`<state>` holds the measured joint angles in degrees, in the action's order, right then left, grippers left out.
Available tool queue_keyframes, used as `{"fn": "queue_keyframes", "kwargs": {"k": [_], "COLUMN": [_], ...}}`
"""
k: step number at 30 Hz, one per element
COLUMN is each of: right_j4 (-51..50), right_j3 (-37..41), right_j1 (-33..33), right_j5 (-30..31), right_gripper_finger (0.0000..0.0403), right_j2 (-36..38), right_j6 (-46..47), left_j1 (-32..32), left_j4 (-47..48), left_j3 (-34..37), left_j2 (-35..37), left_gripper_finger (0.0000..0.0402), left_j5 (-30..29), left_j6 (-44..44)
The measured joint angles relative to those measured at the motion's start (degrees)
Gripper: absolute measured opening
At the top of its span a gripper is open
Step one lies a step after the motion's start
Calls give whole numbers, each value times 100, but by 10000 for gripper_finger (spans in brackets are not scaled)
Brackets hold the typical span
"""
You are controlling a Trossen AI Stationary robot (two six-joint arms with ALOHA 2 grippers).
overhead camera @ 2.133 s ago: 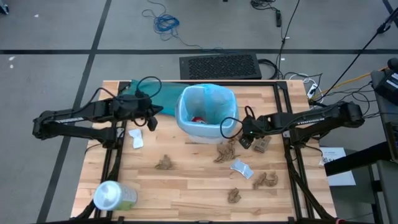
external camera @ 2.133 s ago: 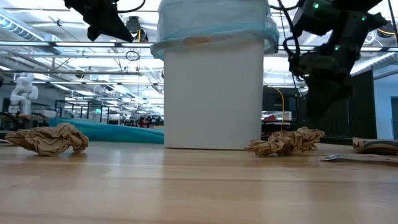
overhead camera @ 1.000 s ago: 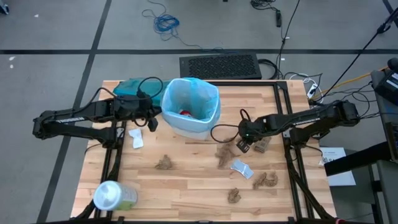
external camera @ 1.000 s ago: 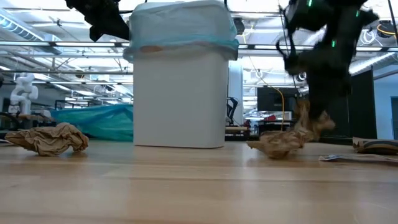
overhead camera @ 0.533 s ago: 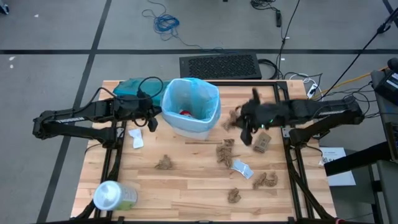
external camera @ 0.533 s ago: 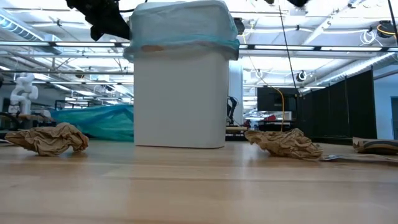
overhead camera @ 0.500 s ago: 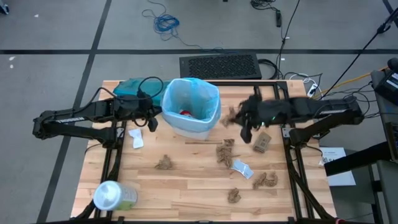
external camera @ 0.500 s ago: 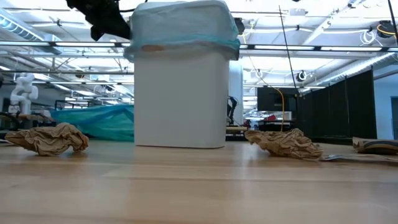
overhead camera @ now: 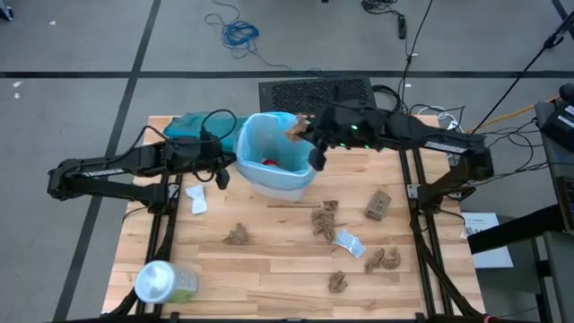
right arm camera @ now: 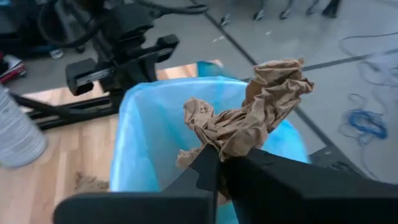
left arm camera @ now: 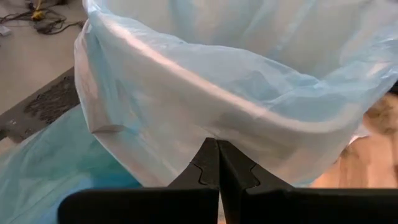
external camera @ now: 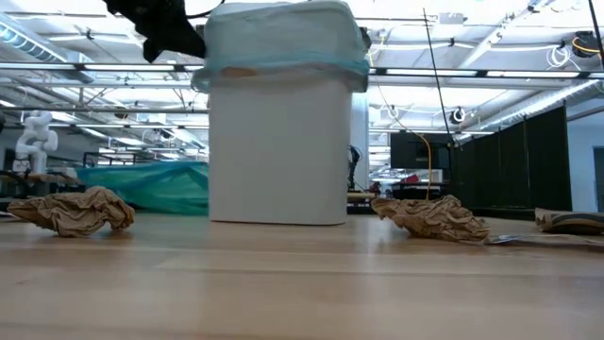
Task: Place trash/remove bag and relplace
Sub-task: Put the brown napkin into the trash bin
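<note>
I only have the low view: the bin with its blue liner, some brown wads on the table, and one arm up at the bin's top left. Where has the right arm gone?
Observer: The right hand is over the bin's open top, pinching a brown paper wad.
Operator: Anything in the bin yet?
Observer: Yes, something red lies at the bottom, inside the liner.
Operator: And that arm at the top left?
Observer: That is the left hand, shut, its tips against the liner at the bin's rim.
Operator: What is the teal heap behind the bin?
Observer: A darker teal bag, bunched on the table's far left corner.
</note>
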<state>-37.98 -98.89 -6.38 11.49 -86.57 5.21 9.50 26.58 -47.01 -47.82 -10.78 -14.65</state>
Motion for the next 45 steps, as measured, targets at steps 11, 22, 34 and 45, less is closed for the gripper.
{"fn": "queue_keyframes", "kwargs": {"k": [11,22,34,45], "right_j4": [-964,-2610,-4006,-929], "right_j3": [-672,-1175,-320,3008], "right_j1": [-104,-38,1689,3601], "right_j5": [-440,-372,666,1569], "right_gripper_finger": [157,227,220,219], "right_j2": [-548,-116,366,893], "right_j6": [-36,229,2278,4857], "left_j1": [-379,-558,-558,-558], "left_j4": [-1568,-1951,-1200,-913], "left_j3": [254,254,250,250], "left_j2": [-867,-1172,136,554], "left_gripper_finger": [0,0,0,0], "left_j5": [538,560,68,41], "left_j6": [-110,37,164,316]}}
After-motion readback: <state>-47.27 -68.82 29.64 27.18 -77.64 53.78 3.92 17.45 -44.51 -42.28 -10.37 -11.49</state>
